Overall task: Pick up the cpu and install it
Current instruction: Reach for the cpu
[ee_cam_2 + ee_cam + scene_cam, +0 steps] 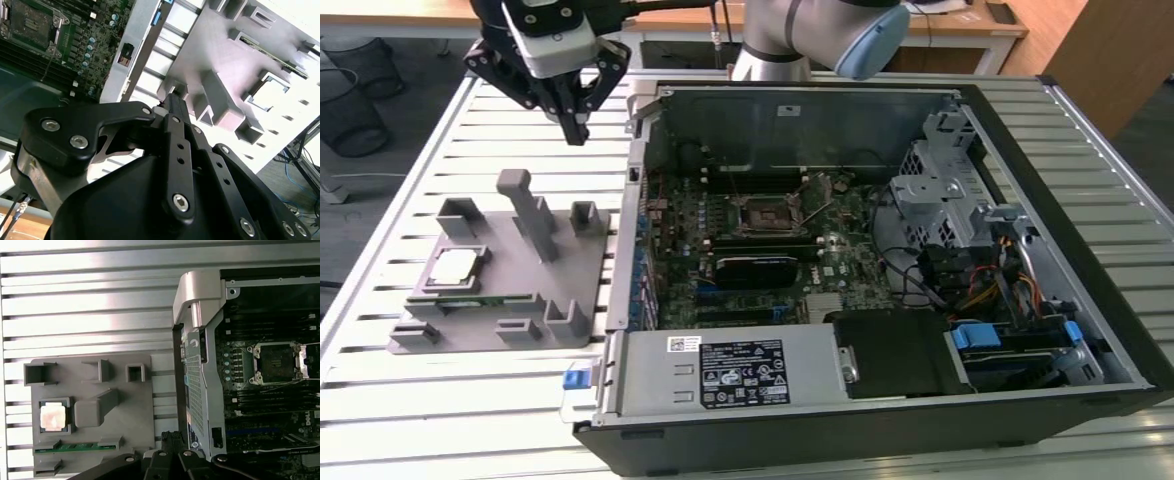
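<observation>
Well, in the exterior view I see the fingers (575,122) pressed together and empty, hovering above the desk (400,400) near the grey fixture (520,305), whose pocket holds the cpu (454,266). In the second wrist view the cpu (272,94) glares white. In the first wrist view the cpu (53,416) lies well apart from the socket (276,361).

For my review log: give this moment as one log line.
cpu: in grey fixture, untouched | gripper: shut, empty, raised clear of cpu | socket: empty
</observation>
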### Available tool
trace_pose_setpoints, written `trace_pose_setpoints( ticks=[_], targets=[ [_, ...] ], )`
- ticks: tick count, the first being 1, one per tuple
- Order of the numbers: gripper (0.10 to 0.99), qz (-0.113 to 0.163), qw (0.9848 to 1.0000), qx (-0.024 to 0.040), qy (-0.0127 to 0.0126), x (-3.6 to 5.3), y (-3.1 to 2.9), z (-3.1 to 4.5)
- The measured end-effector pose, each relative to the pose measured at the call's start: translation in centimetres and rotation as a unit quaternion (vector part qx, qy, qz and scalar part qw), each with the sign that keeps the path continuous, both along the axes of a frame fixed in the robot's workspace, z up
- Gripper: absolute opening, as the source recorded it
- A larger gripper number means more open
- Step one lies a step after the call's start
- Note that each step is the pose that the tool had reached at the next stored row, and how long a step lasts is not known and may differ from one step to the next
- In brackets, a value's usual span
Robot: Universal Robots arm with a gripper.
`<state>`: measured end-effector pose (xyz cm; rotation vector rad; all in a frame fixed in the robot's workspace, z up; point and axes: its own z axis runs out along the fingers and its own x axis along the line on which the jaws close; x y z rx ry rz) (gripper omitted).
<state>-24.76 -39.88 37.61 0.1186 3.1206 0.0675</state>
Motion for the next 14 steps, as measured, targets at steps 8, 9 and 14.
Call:
trace_pose_setpoints(
  ticks=[8,9,14],
  targets=[
    [0.106,0.0,1.0,0.0,0.0001,-0.24,0.0,-0.06],
    [0.106,0.0,1.0,0.0,0.0001,-0.26,0.0,-0.06],
    [0.106,0.0,1.0,0.0,0.0003,-0.42,0.0,-0.1]
  ],
)
